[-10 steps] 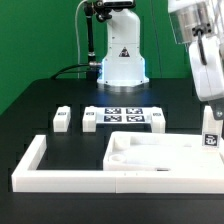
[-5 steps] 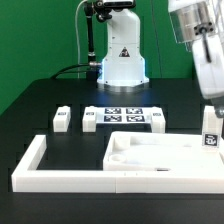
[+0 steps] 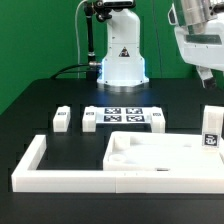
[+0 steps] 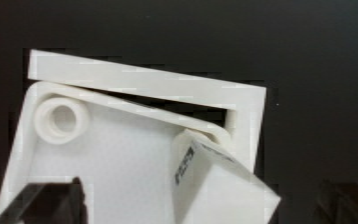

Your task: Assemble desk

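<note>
The white tabletop panel (image 3: pixel 165 155) lies flat inside the border rail. One white leg with a tag (image 3: pixel 210 128) stands upright at the panel's corner on the exterior view's right. My gripper (image 3: pixel 206 70) is open and empty, well above that leg. In the wrist view the gripper (image 4: pixel 202 205) looks down on the leg (image 4: pixel 220 175), with a dark finger at each side of it and clear of it. The panel corner (image 4: pixel 131 150) and a round hole (image 4: pixel 59 117) show beside the leg. Three more legs (image 3: pixel 62 118) (image 3: pixel 89 119) (image 3: pixel 155 119) lie behind the panel.
The long white U-shaped border rail (image 3: pixel 30 165) runs along the front and the exterior view's left of the panel. The marker board (image 3: pixel 122 117) lies between the loose legs. The robot's white base (image 3: pixel 122 60) stands at the back.
My gripper has stayed open and moved up and slightly across from the upright leg. The leg stays standing at the panel's corner.
</note>
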{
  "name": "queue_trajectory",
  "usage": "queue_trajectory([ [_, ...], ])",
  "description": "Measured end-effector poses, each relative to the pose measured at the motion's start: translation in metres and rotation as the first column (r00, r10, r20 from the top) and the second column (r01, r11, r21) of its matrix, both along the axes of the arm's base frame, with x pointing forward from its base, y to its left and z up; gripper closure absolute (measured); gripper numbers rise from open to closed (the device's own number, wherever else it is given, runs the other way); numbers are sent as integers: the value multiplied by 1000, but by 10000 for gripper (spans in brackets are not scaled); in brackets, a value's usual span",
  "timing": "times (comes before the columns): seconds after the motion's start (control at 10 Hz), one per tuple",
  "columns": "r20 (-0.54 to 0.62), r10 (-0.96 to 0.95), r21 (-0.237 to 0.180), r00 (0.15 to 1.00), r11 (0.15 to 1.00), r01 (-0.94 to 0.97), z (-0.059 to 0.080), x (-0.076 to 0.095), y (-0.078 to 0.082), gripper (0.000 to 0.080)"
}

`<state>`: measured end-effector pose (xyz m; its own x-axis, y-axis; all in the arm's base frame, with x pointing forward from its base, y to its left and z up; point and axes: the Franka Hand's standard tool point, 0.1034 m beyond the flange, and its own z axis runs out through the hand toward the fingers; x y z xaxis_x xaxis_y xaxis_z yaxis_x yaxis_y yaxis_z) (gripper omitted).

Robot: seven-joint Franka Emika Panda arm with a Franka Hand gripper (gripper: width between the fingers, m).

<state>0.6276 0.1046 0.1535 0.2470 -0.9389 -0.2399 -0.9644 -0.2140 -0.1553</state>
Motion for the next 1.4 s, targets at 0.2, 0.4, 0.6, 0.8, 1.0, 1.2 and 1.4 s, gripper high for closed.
queue_trajectory([
  [0.2,43,168,-21,985,986,-167,-2,-2,1,151],
  [0.4,76,432,-53,899,902,-429,-16,-32,0,151],
  [0.6,47,570,-86,820,820,-565,-31,-59,-10,151],
  [0.8,70,695,-115,715,718,-687,-31,-58,-11,151],
  [1.0,89,784,-138,614,620,-772,-32,-58,-12,151],
  [1.2,44,904,-144,425,427,-893,-51,-86,-19,151],
  [1.4,-25,959,-123,282,277,-953,-71,-119,-33,151],
])
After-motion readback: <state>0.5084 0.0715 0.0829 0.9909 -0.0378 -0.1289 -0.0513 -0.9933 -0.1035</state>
